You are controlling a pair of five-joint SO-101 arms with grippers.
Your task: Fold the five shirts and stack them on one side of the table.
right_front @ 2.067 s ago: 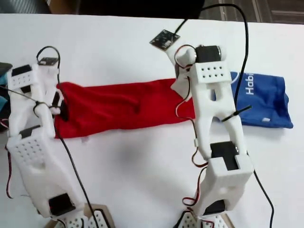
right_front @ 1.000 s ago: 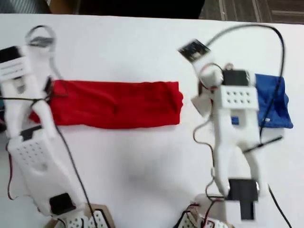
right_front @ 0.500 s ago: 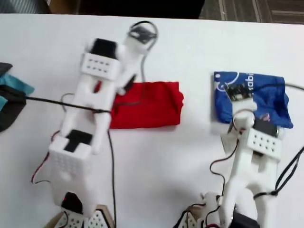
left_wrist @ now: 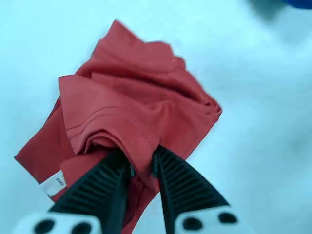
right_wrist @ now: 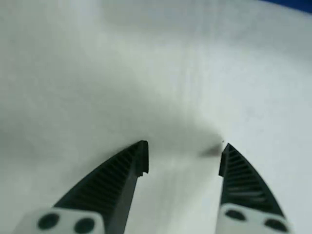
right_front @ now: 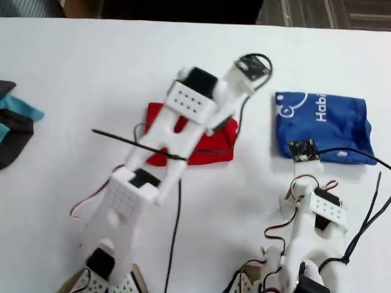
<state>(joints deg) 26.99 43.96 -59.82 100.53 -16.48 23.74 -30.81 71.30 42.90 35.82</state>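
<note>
Here the left gripper [left_wrist: 140, 158] pinches the red shirt's [left_wrist: 141, 92] fold, the blue shirt [right_front: 330, 131] lying rightward; the right gripper [right_wrist: 183, 148] gapes empty.

Left end effector [left_wrist: 141, 165] swung rightward, red shirt [left_wrist: 146, 97] folded over (strip now a short bundle), right end effector [right_wrist: 183, 161] withdrawn.

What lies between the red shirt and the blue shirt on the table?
A bare stretch of white table, seen in the high view, separates the red shirt from the blue shirt.
</note>
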